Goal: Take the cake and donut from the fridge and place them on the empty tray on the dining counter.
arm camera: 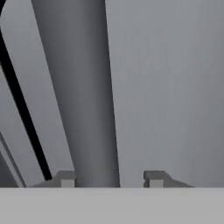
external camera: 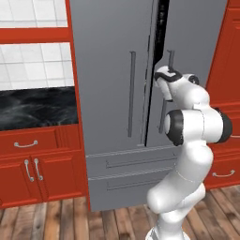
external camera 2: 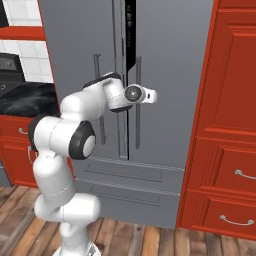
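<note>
Fridge handle between pincer fingertips.

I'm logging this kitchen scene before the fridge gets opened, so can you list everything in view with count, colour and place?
fridge: one, grey, centre, right door slightly ajar
fridge door handles: two, grey vertical bars, either side of the door gap
fridge drawers: two, grey, below the doors
cabinets: red, both sides of the fridge
worktop: one, black marbled, left
wall tiles: white, above the worktop
floor: brown wood planks
arm: one, white
fingers: two, grey, straddling the right handle
</note>
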Tool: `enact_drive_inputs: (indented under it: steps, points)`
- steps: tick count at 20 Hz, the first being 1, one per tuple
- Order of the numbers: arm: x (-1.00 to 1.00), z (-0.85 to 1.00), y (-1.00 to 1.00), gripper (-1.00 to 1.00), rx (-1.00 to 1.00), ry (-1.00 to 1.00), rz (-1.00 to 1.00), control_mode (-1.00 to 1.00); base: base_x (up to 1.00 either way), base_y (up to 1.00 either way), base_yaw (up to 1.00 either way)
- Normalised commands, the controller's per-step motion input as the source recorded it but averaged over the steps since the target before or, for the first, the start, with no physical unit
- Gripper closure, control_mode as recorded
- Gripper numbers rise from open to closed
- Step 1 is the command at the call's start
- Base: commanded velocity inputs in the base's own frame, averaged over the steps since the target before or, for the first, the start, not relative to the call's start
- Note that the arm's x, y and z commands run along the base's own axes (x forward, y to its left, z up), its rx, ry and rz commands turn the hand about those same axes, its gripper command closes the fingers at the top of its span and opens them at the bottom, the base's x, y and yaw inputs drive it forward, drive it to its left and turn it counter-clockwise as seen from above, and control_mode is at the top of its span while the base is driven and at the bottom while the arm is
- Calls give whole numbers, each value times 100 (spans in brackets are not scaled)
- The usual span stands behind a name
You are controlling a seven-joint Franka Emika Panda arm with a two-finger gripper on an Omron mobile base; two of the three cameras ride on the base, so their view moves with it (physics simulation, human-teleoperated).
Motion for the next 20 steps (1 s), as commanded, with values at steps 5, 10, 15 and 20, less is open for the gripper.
enact_drive_inputs:
  steps: [5,10,15,20]
  points:
    - [-75,2,-27,100,0,6,0,-100,0,0,0]
    - [-100,0,-60,100,0,0,0,-100,0,0,0]
    - [-100,0,-78,100,0,1,0,-100,0,0,0]
    - [-100,0,-86,100,0,1,0,-100,0,0,0]
